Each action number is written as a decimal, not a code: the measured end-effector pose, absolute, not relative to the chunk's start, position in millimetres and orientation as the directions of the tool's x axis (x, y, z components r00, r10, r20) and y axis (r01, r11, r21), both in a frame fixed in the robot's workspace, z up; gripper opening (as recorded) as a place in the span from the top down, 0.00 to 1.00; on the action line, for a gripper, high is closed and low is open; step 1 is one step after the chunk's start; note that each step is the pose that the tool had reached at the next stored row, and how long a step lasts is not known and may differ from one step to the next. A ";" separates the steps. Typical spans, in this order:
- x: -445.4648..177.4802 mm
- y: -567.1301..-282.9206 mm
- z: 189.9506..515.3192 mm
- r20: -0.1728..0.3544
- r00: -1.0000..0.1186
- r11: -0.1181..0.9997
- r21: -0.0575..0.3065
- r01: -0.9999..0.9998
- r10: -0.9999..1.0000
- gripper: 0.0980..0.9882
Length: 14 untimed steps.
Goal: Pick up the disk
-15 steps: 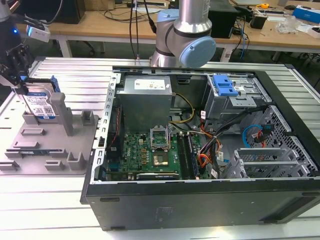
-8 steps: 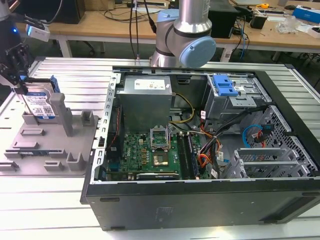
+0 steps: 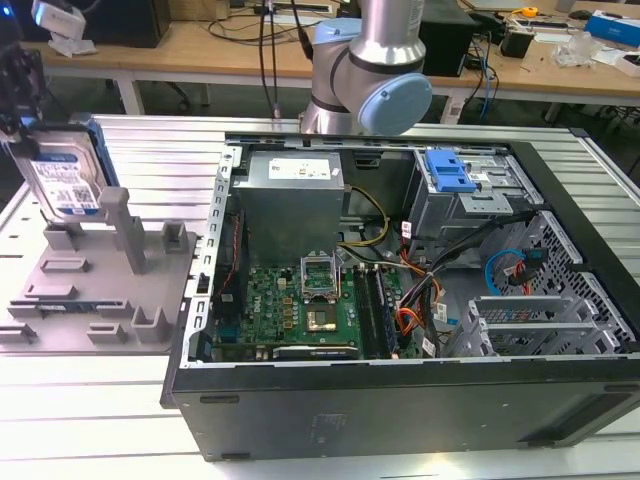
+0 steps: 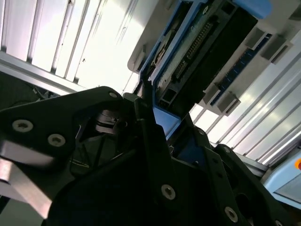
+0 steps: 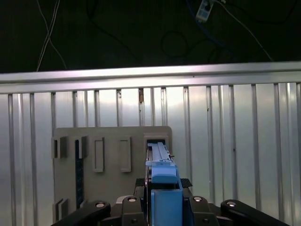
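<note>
The gripper (image 5: 162, 207) hangs above the grey fixture (image 3: 95, 290), jaws clamped on the upright disk (image 3: 62, 178). The fixture sits on the ribbed metal surface (image 3: 90, 420) beside the open computer case (image 3: 400, 300).

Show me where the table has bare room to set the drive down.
The ribbed metal table is bare in front of the grey plastic fixture with posts, and behind it toward the open black computer case. The case interior is crowded with boards and cables. The silver hard drive with blue rails stands upright above the fixture, shut in the gripper.
</note>
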<state>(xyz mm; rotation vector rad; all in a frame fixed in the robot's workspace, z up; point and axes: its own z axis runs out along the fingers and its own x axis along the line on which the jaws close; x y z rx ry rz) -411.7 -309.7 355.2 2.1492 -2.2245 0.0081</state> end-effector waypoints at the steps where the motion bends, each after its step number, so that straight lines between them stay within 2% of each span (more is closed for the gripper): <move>1: -411.7 -309.7 360.6 0.038 -0.034 0.035 0.030 -0.999 -0.999 0.70; 14: -411.7 -309.7 439.2 0.038 -0.033 0.034 0.030 -0.999 -0.999 0.70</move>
